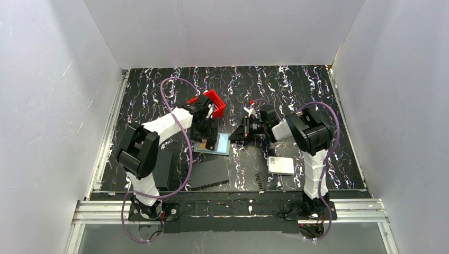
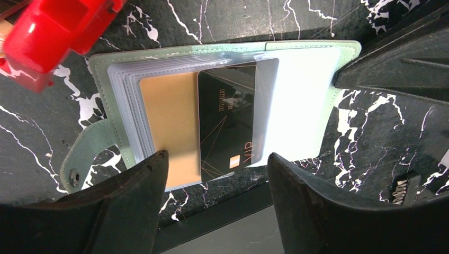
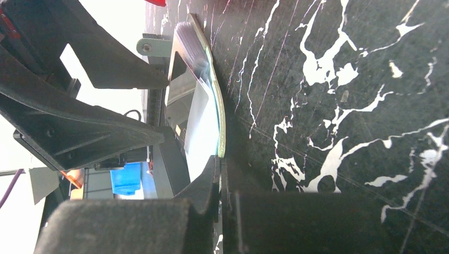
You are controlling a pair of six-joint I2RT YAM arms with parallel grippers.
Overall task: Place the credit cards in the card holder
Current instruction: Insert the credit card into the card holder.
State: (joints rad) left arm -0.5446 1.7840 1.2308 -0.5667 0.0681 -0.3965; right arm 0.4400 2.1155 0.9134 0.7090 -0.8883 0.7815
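**SEATING THE BLACK CARD IN THE CARD HOLDER**

The card holder (image 2: 302, 106) is lying open on the bench (image 2: 370, 137), just beside the red bin (image 2: 47, 32). A tan card (image 2: 169, 127) is sitting in one pocket. The black card (image 2: 227, 121) is overlapping it and appears only partly seated. Your left hand (image 2: 217, 157) is hovering over the card's near edge with its fingers wide apart, gripping nothing. Your right hand (image 3: 221, 169) is fully closed, with its tips meeting the holder's right edge. It appears to be pinching the cover. You are probably finishing the insertion. While pushing, you should be holding the cover down firmly and driving the card squarely along its pocket, so the thin sleeves are not buckling.
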